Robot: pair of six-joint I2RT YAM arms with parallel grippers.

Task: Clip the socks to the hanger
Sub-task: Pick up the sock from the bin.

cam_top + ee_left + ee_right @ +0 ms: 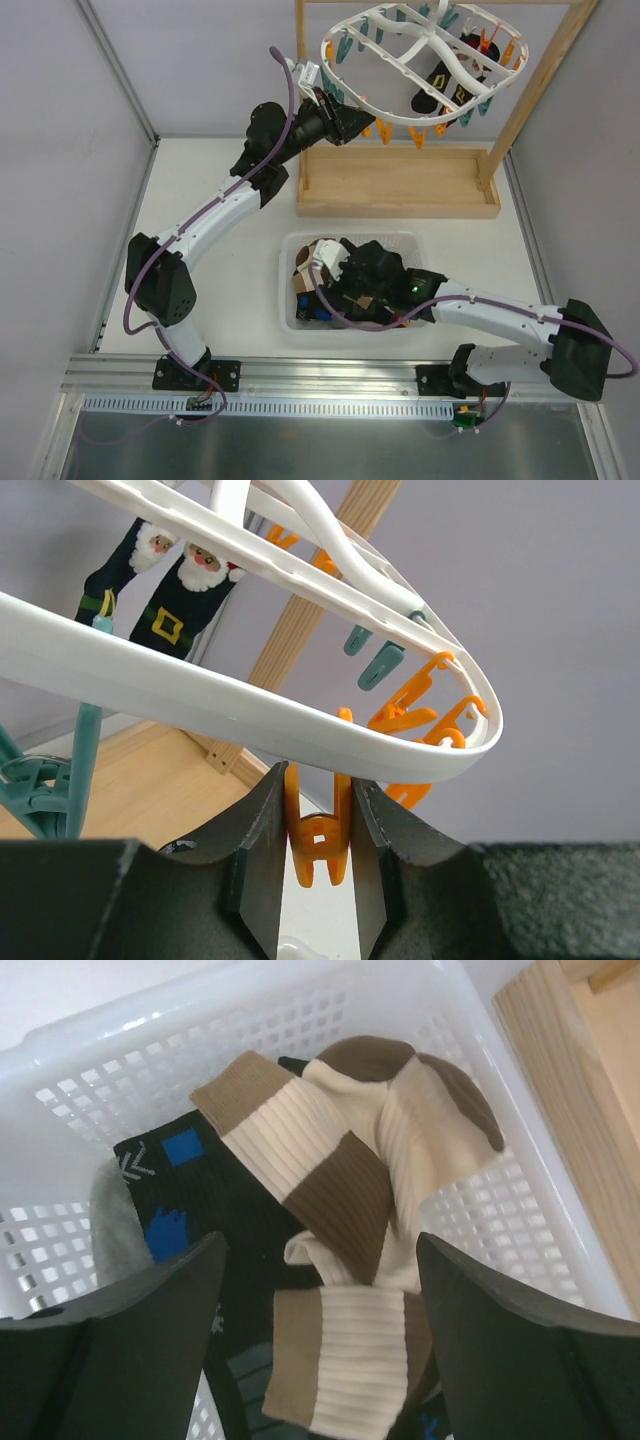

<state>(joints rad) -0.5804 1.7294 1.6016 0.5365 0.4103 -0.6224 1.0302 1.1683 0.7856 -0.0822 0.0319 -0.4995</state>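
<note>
The white oval hanger [400, 50] hangs from a wooden frame, rimmed with orange and teal pegs; its rim fills the left wrist view [250, 705]. Black Santa-patterned socks [445, 88] hang clipped on it, also seen in the left wrist view [170, 600]. My left gripper [350, 125] is shut on an orange peg [320, 835] just below the rim, pressing its two handles together [318, 810]. My right gripper [318, 265] is open inside the basket. The tan, brown and white socks [335, 1190] lie bunched between and below its open fingers [320, 1255].
The white mesh basket [400, 240] holds a black sock with blue marks [170, 1215] and a grey one [115, 1225]. The wooden frame's base [395, 185] lies behind the basket, its upright [535, 90] at the right. Grey walls close in the table on both sides.
</note>
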